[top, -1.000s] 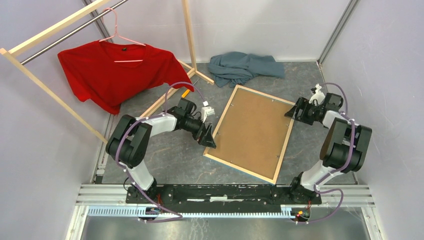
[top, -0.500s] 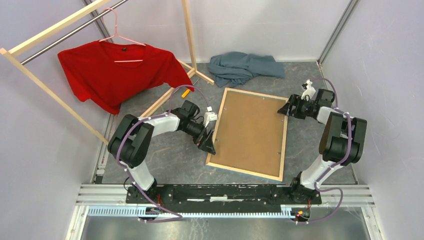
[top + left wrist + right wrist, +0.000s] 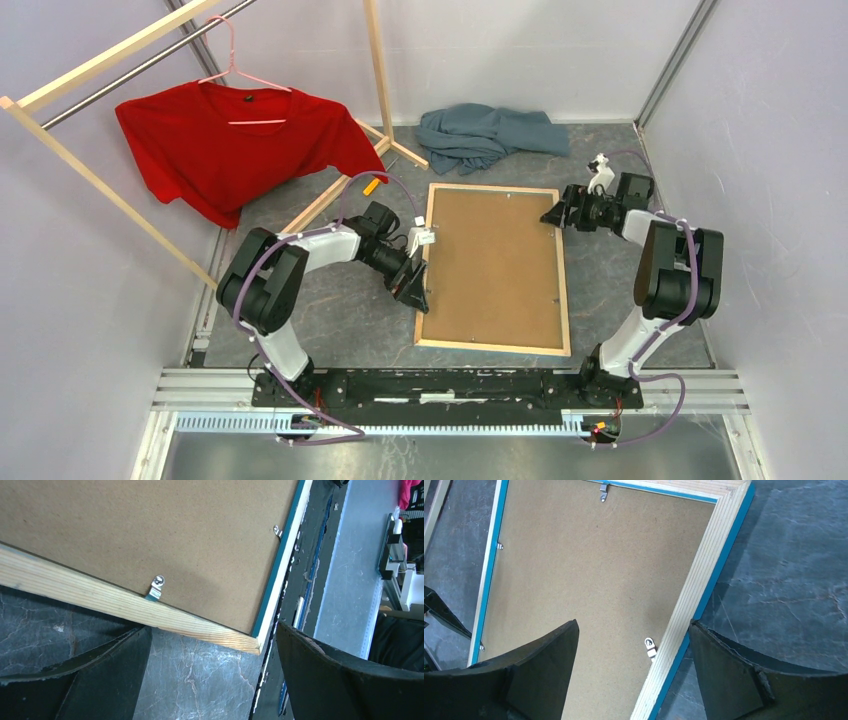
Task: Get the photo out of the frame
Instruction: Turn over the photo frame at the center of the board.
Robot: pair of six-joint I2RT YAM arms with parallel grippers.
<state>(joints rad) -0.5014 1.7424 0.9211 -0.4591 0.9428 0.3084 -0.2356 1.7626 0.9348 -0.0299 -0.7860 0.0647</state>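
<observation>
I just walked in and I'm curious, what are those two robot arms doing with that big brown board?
They are working on a picture frame that lies face down, its brown backing board up. Small metal clips hold the board in. The left gripper is open at the left edge, the right gripper open at the far right corner. The photo cannot be seen yet.

Shows the frame [image 3: 490,347] flat at mid-table, back upward, long sides running near to far, roughly square to the near edge. Pale wood rails, light-blue edging (front facing down), brown backing board [image 3: 492,265] held by small metal clips [image 3: 157,587], hiding the photo.
</observation>
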